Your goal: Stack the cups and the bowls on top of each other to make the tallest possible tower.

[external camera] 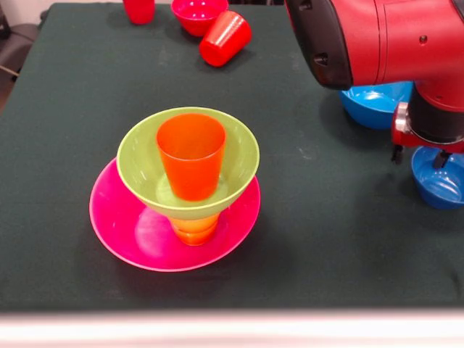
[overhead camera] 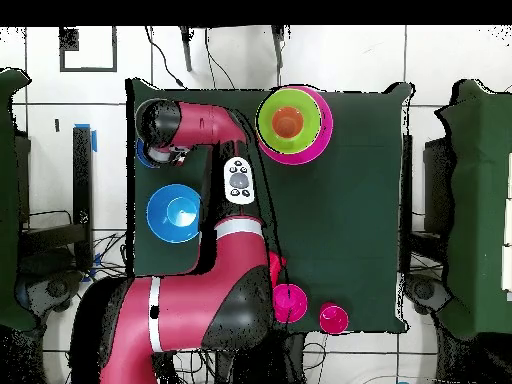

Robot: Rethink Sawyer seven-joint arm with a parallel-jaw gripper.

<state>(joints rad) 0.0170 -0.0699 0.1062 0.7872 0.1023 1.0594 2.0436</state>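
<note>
The tower stands mid-table: a wide pink bowl [external camera: 130, 239], a yellow cup [external camera: 194, 228] on it, a lime green bowl [external camera: 239, 163] on the cup, and an orange cup [external camera: 191, 156] upright in the green bowl. From overhead the tower [overhead camera: 290, 125] sits at the far side of the cloth. At the right, my gripper [external camera: 428, 156] is down at the left rim of a small dark blue bowl [external camera: 442, 188]. It does not grip the bowl. In the overhead view the gripper [overhead camera: 165, 153] covers most of that bowl [overhead camera: 143, 156].
A light blue bowl [external camera: 373, 105] sits just behind the gripper, partly under the arm. At the far edge are an upright red cup [external camera: 139, 9], a red bowl [external camera: 199, 13] and a red cup [external camera: 225, 38] lying on its side. The dark cloth's front edge is close to the tower.
</note>
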